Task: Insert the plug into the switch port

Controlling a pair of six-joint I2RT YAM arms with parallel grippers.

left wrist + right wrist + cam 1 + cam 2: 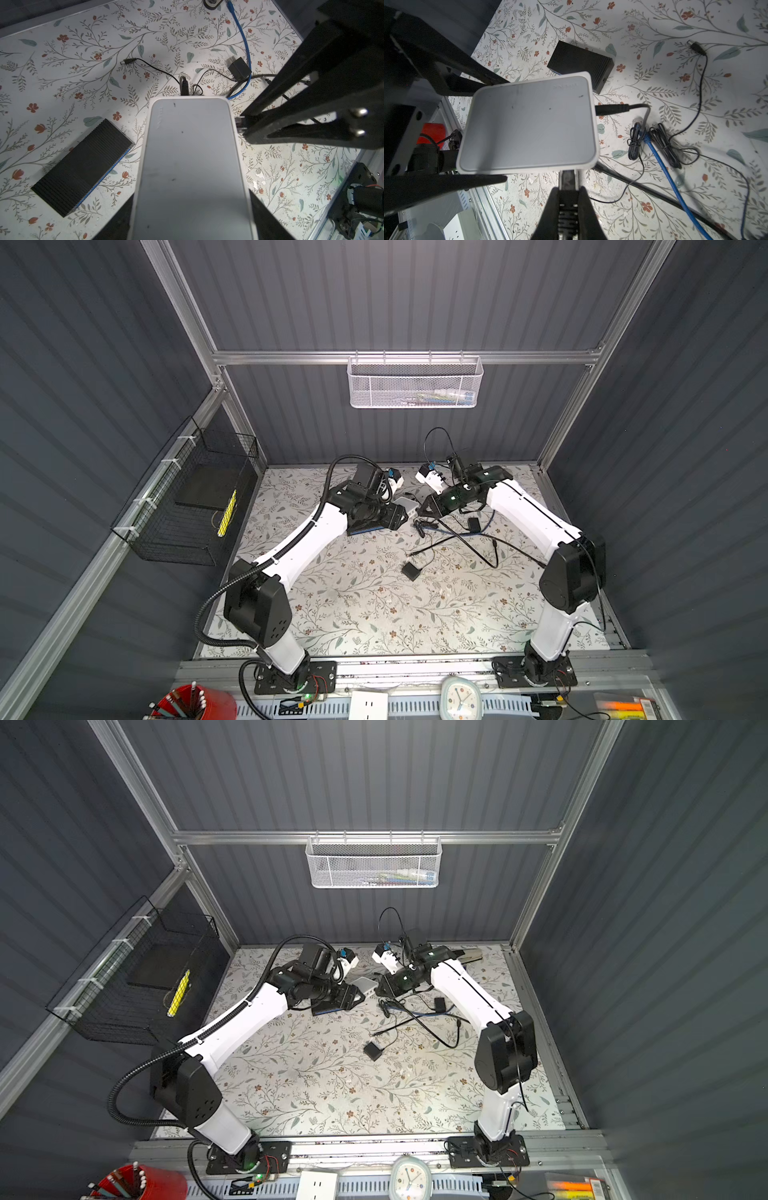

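— Black plug (566,207), pinched tight between the fingers of the right gripper (568,190), nose pressed to the side edge of the white switch (529,124).

— Seated in a port?

— Cannot tell; front end hidden under the switch's rim. Touching that side, nothing more to say.

— And the switch itself?

— Held clear of the floral table (353,614), clamped from both flanks by the left gripper (402,514), jaws spread wide around the body. Hangs between the two arms, mid-scene in both top views.

— Anything else plugged in?

— Black barrel connector (610,109) on the neighbouring side, lead dropping to bundled coils on the table.

— Around that?

— Blue Ethernet cable (664,170) lying loose, free end in among the coils. Black ribbed box (83,166) flat on the table, just beside and below the switch. Black power adapter (239,69) past the switch's far end, near the blue cable. Second small adapter (411,571) nearer the front, apart from the rest.
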